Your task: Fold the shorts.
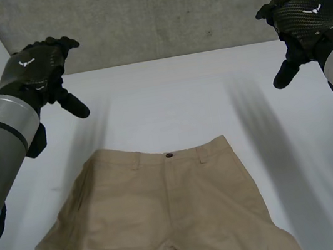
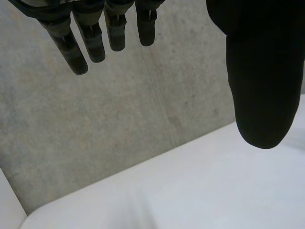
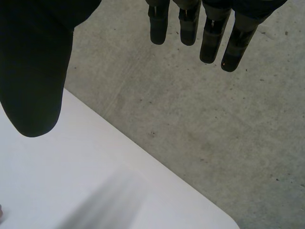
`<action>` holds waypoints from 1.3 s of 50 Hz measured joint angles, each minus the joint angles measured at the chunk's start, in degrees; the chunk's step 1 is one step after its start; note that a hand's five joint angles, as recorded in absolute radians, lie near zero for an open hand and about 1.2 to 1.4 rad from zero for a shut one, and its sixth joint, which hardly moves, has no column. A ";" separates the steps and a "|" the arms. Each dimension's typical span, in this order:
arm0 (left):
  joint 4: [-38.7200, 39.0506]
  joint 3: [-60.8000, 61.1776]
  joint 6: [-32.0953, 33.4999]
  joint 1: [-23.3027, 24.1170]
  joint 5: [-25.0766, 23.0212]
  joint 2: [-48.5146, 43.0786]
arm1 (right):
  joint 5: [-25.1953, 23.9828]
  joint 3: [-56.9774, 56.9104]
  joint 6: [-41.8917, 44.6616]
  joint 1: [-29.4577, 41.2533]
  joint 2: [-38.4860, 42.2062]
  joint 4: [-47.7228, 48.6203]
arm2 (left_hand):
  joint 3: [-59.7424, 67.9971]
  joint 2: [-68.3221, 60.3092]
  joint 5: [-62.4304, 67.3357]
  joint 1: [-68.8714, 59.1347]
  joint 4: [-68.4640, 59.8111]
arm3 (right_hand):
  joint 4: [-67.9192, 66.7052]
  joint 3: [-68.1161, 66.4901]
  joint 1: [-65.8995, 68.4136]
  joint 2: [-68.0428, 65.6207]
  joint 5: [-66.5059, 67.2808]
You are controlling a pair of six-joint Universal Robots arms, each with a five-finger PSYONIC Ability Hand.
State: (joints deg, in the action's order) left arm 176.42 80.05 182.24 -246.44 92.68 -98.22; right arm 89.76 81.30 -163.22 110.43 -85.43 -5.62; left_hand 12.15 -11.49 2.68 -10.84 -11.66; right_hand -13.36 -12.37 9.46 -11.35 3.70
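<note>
The shorts lie spread on the white table in the lower centre of the head view. They are tan, with the waistband toward the far side and a dark button at its middle. The 2 legs run off the lower edge of the frame, and the cloth at the lower left is rumpled into overlapping layers.

The left robot hand hangs in the upper left of the frame and the right robot hand in the upper right. Both are above the table and well apart from the shorts.

In each wrist view the fingers are straight and the thumb stands far from them, so both robot hands are spread wide. Beyond them are the table's far edge and a grey concrete floor.
</note>
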 measured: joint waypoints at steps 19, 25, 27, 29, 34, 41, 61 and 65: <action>-4.76 -3.11 20.33 -0.87 0.38 -13.86 | -3.47 1.71 8.09 0.43 1.62 0.64 | 1.22 -1.85 1.23 -2.15 -1.61 | 0.00 0.00 0.00 0.00 0.01; -4.54 -5.64 21.07 -3.22 0.11 -20.54 | -3.77 2.06 9.66 1.38 2.35 0.64 | 8.35 -9.05 8.08 -9.95 -9.02 | 0.00 0.00 0.00 0.00 0.01; -4.46 -6.79 20.96 -4.52 0.01 -23.29 | -3.75 2.07 9.77 1.81 2.64 0.65 | 8.82 -9.47 8.55 -9.95 -9.45 | 0.00 0.00 0.00 0.00 0.01; -4.42 -7.80 20.83 -5.50 -0.06 -25.55 | -3.73 2.07 9.78 2.00 2.76 0.67 | 9.08 -9.74 8.57 -9.95 -9.49 | 0.00 0.00 0.00 0.00 0.01; -4.41 -9.34 20.67 -6.82 -0.36 -28.95 | -3.65 2.05 9.67 2.46 3.17 0.74 | 10.55 -11.30 10.20 -11.93 -11.15 | 0.00 0.00 0.00 0.00 0.01; -4.41 -10.44 20.30 -8.19 -2.50 -31.47 | -3.62 2.02 9.59 2.49 3.97 0.79 | 14.06 -14.61 13.61 -15.44 -14.55 | 0.00 0.00 0.00 0.00 0.01; -4.59 -10.71 16.25 -7.56 -5.52 -31.97 | -3.52 2.02 9.59 2.60 4.77 0.79 | 19.47 -20.12 18.81 -21.00 -20.21 | 0.00 0.00 0.00 0.00 0.01; -4.67 -10.75 16.30 -7.45 -5.61 -32.65 | -3.47 2.11 9.59 2.60 4.76 0.78 | 39.90 -40.72 39.07 -42.94 -40.57 | 0.00 0.00 0.00 0.00 0.01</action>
State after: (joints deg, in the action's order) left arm 171.75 69.30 198.54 -253.89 87.07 -130.87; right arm 86.29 83.40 -153.63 113.03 -80.68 -4.84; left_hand 52.04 -52.21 41.75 -53.78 -52.23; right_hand -13.36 -12.37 9.46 -11.35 3.71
